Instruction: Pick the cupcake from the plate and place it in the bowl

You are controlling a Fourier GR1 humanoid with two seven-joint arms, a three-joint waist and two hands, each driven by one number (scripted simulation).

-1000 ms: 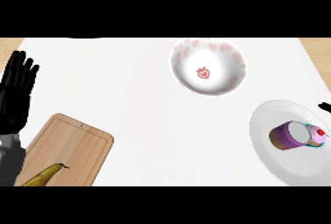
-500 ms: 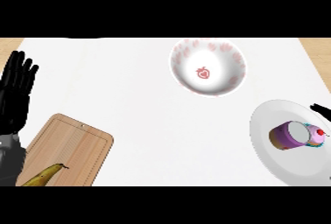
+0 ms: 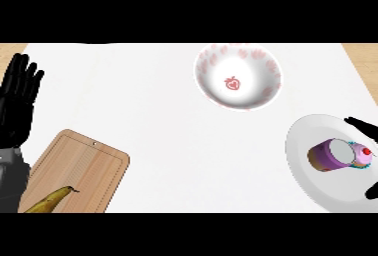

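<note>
A cupcake (image 3: 340, 154) with a purple wrapper and pink icing lies on its side on the white plate (image 3: 311, 171) at the right edge. The white bowl (image 3: 238, 76) with a red strawberry print stands farther back, near the middle. Only parts of my right hand (image 3: 363, 126) show at the right edge: one dark finger just behind the cupcake and a dark tip (image 3: 373, 191) in front of it, straddling the cupcake without closing on it. My left hand (image 3: 18, 102) rests open at the left edge, fingers up.
A wooden cutting board (image 3: 74, 172) lies at the lower left with a banana (image 3: 49, 201) on its near end. A strip of wooden counter shows at the far right corner.
My right hand has come in from the right edge, its fingers now reaching farther over the plate on both sides of the cupcake. The left hand has moved slightly forward.
</note>
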